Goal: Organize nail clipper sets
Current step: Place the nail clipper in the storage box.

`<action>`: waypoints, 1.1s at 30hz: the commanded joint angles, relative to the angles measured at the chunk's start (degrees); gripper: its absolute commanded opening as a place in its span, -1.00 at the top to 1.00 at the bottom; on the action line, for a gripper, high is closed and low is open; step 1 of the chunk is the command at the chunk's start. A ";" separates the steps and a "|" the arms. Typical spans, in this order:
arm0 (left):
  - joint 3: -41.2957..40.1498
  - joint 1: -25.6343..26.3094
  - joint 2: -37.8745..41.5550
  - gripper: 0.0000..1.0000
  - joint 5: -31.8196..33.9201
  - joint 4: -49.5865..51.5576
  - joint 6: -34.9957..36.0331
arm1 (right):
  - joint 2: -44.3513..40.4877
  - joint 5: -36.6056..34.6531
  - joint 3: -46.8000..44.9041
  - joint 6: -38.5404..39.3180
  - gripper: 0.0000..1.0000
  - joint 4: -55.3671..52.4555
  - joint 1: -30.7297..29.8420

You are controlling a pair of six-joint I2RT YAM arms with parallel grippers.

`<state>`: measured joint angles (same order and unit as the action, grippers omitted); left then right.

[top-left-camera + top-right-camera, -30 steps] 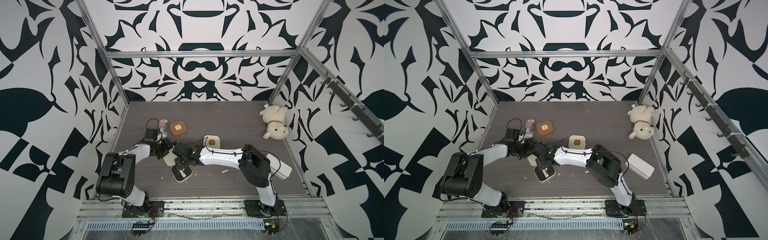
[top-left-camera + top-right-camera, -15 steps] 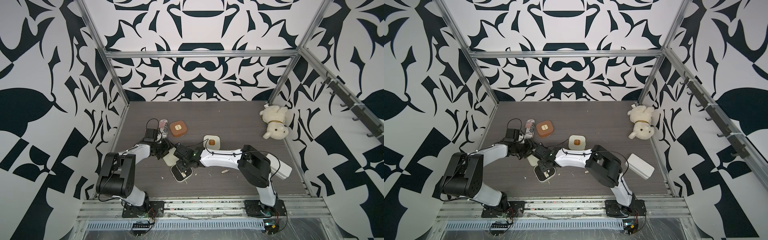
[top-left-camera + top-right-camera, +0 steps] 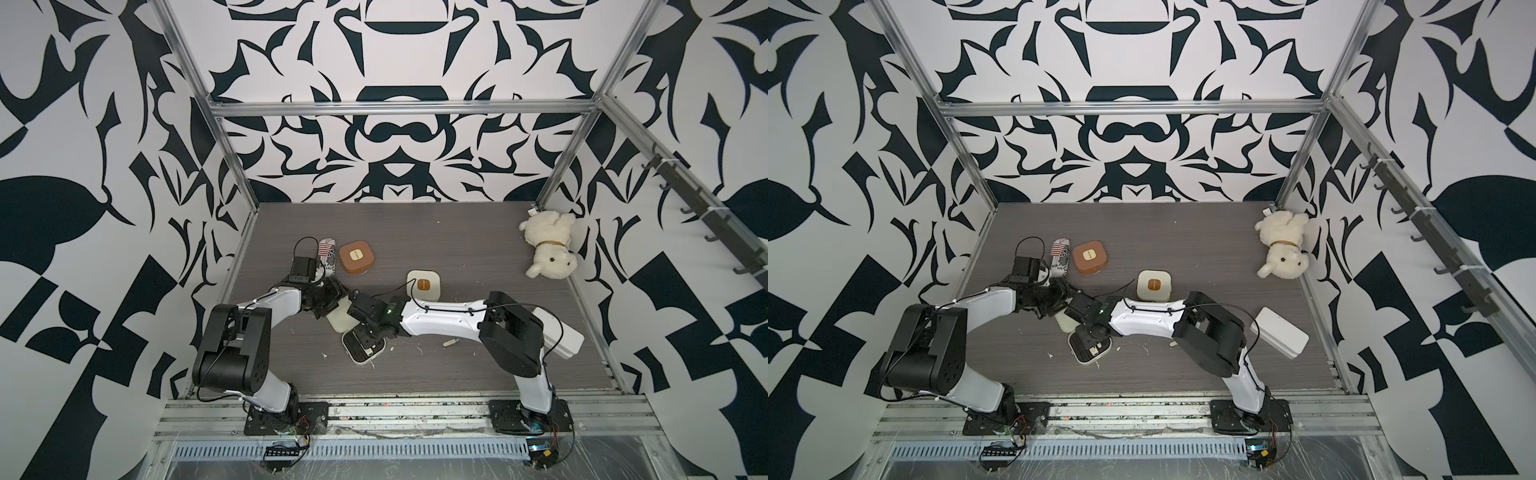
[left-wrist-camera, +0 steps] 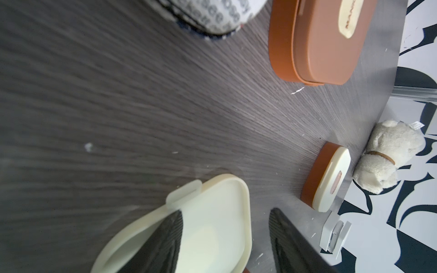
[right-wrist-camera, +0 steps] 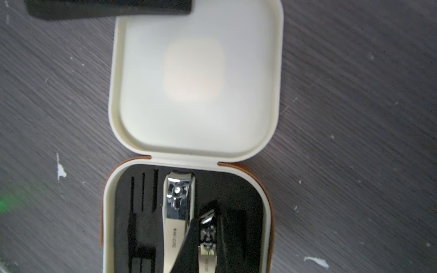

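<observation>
With the table [image 3: 457,232] as a dial and twelve at the back wall, the open case [image 3: 360,354] lies nearest, about seven o'clock of centre, its base toward the front rail and its cream lid [image 5: 196,89] laid flat at eleven o'clock of the base; the black insert [image 5: 142,224] holds a large clipper [image 5: 178,208] in its slot; the right gripper [image 5: 206,221] is over the insert, jaws drawn nearly together on a small clipper [image 5: 207,256], which stands tilted beside the large one; a small pale piece [image 3: 450,342], too small to identify, lies loose at three o'clock of the base; a white box [image 3: 1281,332] sits at four o'clock near the right wall; the left gripper [image 4: 225,211] is at the lid's far edge, jaws about halfway apart and straddling the rim, one of its fingers [image 4: 165,243] over the lid's inner face, the other outside with bare floor between it and the rim, gripping nothing; the closed cream case [image 3: 423,286] rests near centre; the closed brown case [image 3: 356,257] is at ten o'clock, with a printed fabric item just beside it at its nine; the plush dog [image 3: 548,245] lies in the two o'clock corner.
</observation>
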<state>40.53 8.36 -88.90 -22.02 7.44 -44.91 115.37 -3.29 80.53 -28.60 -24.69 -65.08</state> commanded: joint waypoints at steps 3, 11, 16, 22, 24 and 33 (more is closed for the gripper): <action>-0.98 -0.10 -3.36 -0.26 5.16 6.27 1.75 | -2.66 0.17 0.15 0.85 0.88 -8.37 -1.09; -1.41 -0.10 -2.97 -0.25 4.62 5.82 1.57 | -0.03 0.24 0.33 0.13 0.87 -6.25 -1.06; -1.72 -0.10 -1.81 -0.25 4.62 6.18 1.51 | 2.59 0.54 0.89 -0.05 0.87 -5.79 -1.05; -2.03 -0.10 -1.32 -0.25 4.19 6.00 1.28 | 3.02 0.08 0.67 -0.62 0.82 -5.54 -1.03; -2.02 -0.10 -1.32 -0.25 4.01 5.87 1.34 | 3.01 -0.12 1.05 -0.67 0.78 -5.60 -1.02; -2.50 -0.10 -1.31 -0.25 3.74 5.48 1.32 | 3.19 -2.04 4.08 -1.07 0.60 -6.77 -0.76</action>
<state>40.82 8.54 -88.97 -22.35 8.01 -44.73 117.51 -4.54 83.11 -29.21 -27.59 -65.36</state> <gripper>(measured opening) 0.622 0.193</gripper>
